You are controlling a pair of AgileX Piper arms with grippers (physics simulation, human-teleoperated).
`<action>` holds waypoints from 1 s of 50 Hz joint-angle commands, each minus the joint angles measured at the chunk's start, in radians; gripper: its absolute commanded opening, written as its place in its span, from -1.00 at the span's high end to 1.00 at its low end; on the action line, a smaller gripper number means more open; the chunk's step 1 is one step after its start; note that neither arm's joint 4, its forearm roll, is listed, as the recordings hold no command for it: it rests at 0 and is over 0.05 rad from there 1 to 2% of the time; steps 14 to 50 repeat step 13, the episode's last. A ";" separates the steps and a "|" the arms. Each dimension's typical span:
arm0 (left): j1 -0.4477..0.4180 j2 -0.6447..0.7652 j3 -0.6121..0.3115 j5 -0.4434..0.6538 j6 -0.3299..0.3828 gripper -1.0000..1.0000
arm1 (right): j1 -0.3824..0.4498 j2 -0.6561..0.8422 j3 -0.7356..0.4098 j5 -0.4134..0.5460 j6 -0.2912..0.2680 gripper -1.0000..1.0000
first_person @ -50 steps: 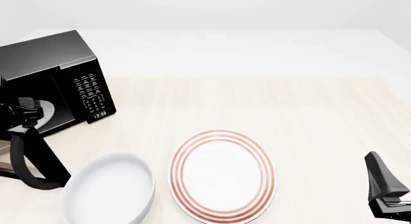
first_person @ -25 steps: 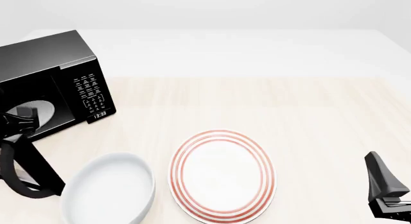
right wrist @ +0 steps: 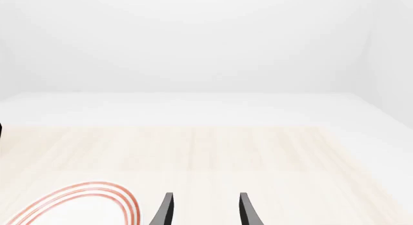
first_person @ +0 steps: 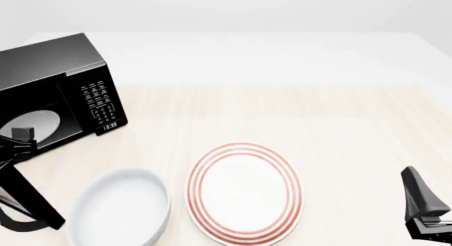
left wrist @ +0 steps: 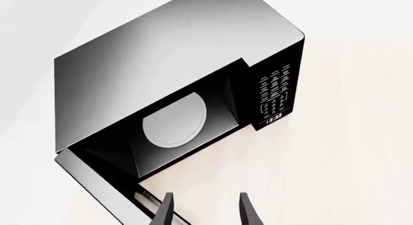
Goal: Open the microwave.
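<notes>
The black microwave (first_person: 60, 79) stands at the far left of the table. Its door (left wrist: 96, 186) is swung wide open, and the white turntable (left wrist: 174, 121) shows inside, as it does in the front view (first_person: 32, 124). The keypad (first_person: 99, 100) and clock (first_person: 109, 126) face the near edge, turned slightly right. My left gripper (left wrist: 205, 213) is open, and the door's metal handle (left wrist: 147, 200) lies just beside one finger (left wrist: 165, 210), not between the two. In the front view the left gripper (first_person: 20, 137) is in front of the cavity. My right gripper (right wrist: 205, 213) is open and empty, low at the front right (first_person: 413, 180).
A white bowl (first_person: 120, 206) sits at the front left, close to my left arm (first_person: 25, 201). A white plate with red rings (first_person: 244, 192) lies beside the bowl at the front centre, and its rim shows in the right wrist view (right wrist: 96, 196).
My left gripper has moved left and toward the near edge. More of the turntable and cavity now shows. The right arm has not moved.
</notes>
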 commanded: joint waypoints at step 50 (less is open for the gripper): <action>0.019 -0.057 0.101 0.042 0.026 -1.00 | 0.000 0.000 0.000 0.000 0.000 -1.00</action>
